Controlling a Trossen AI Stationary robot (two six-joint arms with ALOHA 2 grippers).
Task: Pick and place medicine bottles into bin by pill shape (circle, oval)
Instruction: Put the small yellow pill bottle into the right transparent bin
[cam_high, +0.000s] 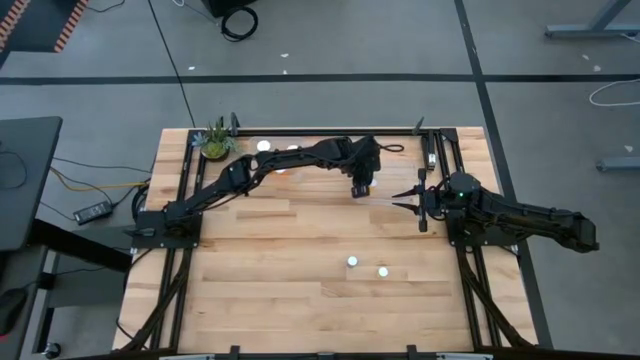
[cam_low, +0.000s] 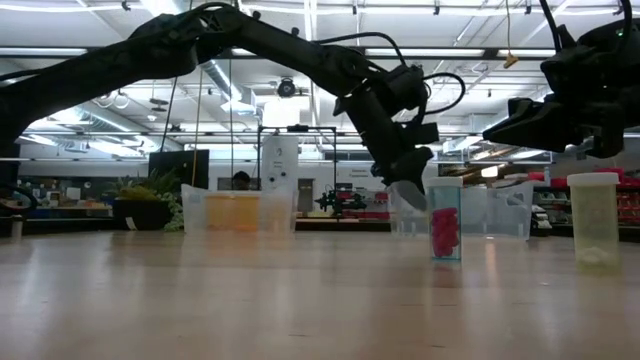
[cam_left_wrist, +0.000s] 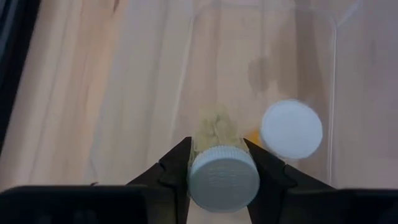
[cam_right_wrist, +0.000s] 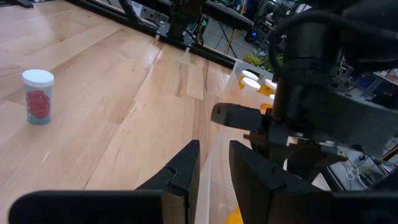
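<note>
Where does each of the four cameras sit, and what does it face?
High: above the table, looking straight down; both arms show.
Low: at tabletop height, looking level into the room; both arms enter from above.
Left wrist: on the left arm, facing down past the left gripper, shut on a bottle.
Right wrist: on the right arm, facing across the table past the open right gripper.
Shared: the red-pill bottle shows in low and right wrist views.

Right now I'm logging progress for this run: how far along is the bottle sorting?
Partly done. White-capped bottles already sit at the table's far edge. The left gripper holds a medicine bottle above a clear bin with one capped bottle inside. Two bottles remain on the table. The right gripper waits, empty.
</note>
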